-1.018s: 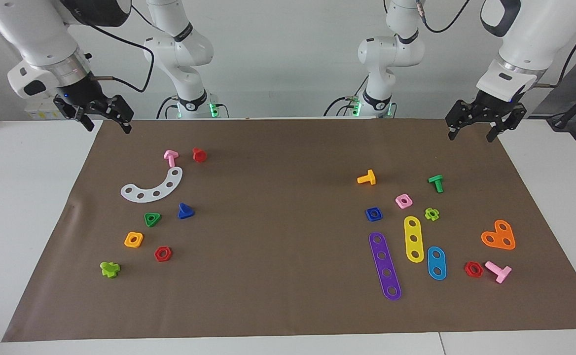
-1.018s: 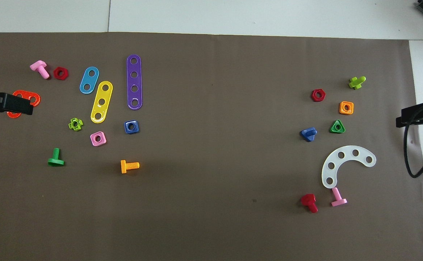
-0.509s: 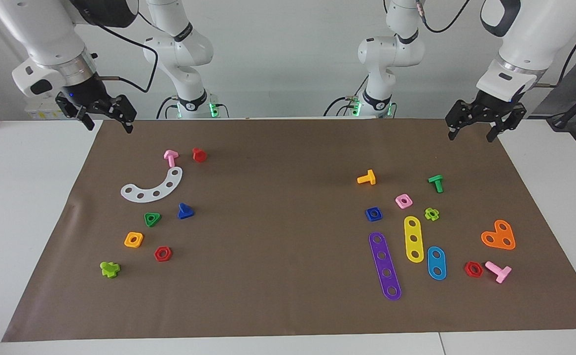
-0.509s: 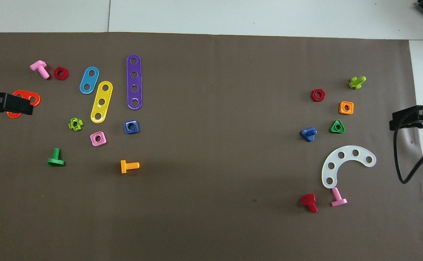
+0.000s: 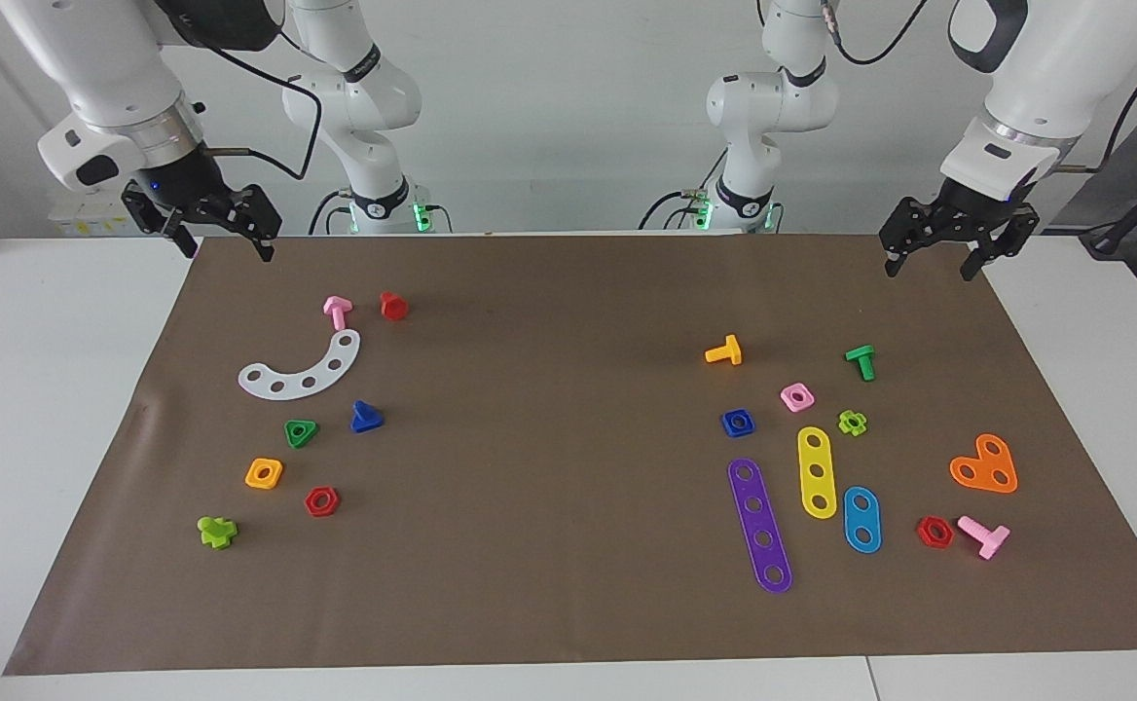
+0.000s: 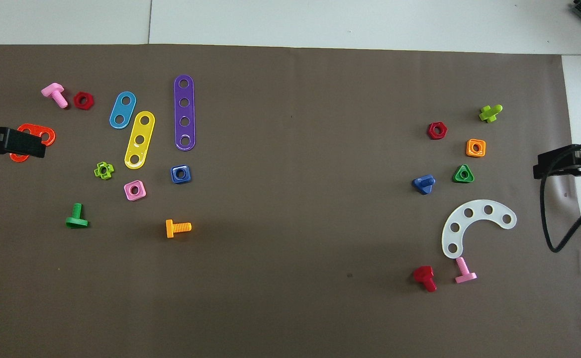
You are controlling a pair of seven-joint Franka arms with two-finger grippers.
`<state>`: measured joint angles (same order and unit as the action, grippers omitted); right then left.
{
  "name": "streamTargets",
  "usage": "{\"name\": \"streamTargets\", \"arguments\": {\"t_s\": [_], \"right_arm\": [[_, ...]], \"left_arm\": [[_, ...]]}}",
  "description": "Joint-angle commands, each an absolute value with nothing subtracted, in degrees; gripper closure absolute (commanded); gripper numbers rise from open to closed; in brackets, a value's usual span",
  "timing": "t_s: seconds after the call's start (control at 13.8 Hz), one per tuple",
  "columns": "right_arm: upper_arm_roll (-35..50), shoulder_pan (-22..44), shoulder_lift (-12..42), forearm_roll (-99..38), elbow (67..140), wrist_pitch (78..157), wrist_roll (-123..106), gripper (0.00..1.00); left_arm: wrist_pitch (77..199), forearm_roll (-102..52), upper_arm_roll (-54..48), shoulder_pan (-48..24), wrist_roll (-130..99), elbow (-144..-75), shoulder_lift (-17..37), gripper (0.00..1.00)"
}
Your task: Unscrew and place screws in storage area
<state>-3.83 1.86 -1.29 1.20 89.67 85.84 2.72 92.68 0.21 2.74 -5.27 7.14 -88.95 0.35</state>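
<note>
Blue screw [image 5: 366, 417] lying beside white curved strip [image 5: 302, 370], both tools spread, empty

- The middle of the brown mat [image 5: 549, 467] is a broad bare lane running from the edge nearest the robots to the farthest edge.
- Toward the right arm's end, small parts crowd together: white curved strip [image 5: 301, 368], blue screw [image 5: 366, 417], green triangular nut [image 5: 301, 432], orange square nut [image 5: 264, 473], red hex nut [image 5: 321, 500].
- The gaps between these pieces are narrow.
- Toward the left arm's end, the purple strip [image 5: 759, 524], yellow strip [image 5: 817, 471] and blue strip [image 5: 861, 519] lie close side by side, leaving slim gaps.
- The mat's farthest edge strip is bare along its whole length.
</note>
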Motion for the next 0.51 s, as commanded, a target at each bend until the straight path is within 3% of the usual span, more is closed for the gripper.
{"name": "streamTargets", "arguments": {"t_s": [0.0,0.44], "right_arm": [[-3.78,1.23,-2.37,0.0,89.91,85.61,3.08,0.0],[-3.87,0.97,-2.64,0.09,90.26,85.69,2.99,0.0]], "left_arm": [[92.46,-0.35,2.46,-4.75,7.73,-90.44,-1.14,0.0],[92.46,-0.35,2.46,-4.75,7.73,-90.44,-1.14,0.0]]}}
